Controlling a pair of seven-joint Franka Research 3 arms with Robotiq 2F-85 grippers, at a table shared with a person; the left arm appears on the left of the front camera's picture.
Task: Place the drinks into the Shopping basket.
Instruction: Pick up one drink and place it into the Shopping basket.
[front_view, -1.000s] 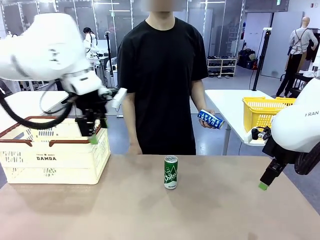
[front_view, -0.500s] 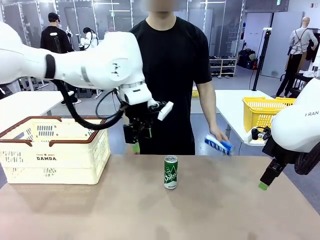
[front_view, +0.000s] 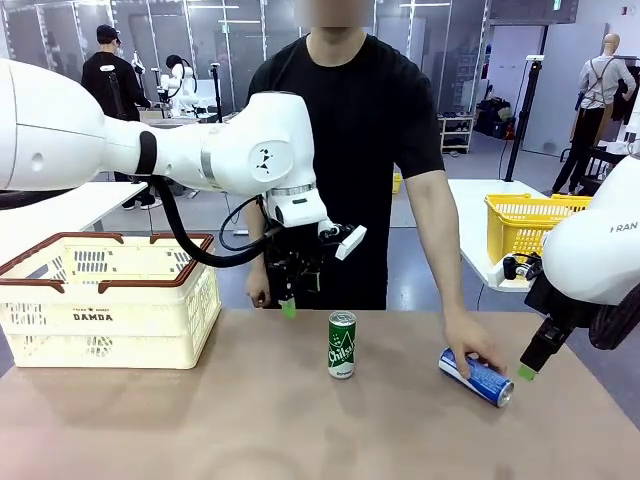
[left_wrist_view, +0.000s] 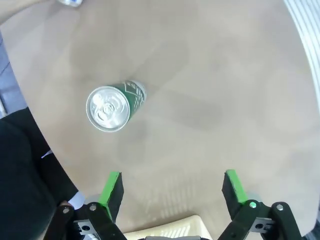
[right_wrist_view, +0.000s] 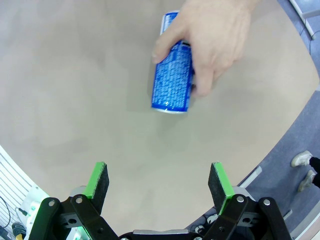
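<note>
A green can (front_view: 342, 344) with white lettering stands upright at the table's middle; the left wrist view looks down on its silver top (left_wrist_view: 110, 109). My left gripper (front_view: 289, 300) hangs open just left of and behind it, holding nothing (left_wrist_view: 170, 192). A blue can (front_view: 477, 376) lies on its side at the right, with the person's hand (front_view: 468, 343) on it; the same can (right_wrist_view: 172, 80) shows under that hand (right_wrist_view: 215, 40). My right gripper (front_view: 530, 362) is open beside the blue can, empty (right_wrist_view: 159, 187). The cream Shopping basket (front_view: 105, 310) sits at the left.
The person stands at the far edge, one arm stretched over the table's right part. A yellow mesh basket (front_view: 525, 222) rests on a separate table behind at the right. Bare tabletop lies in front of both cans.
My left arm swung from over the Shopping basket rightward to beside the green can. The person lowered the blue can from the air onto the table. The right arm stayed still.
</note>
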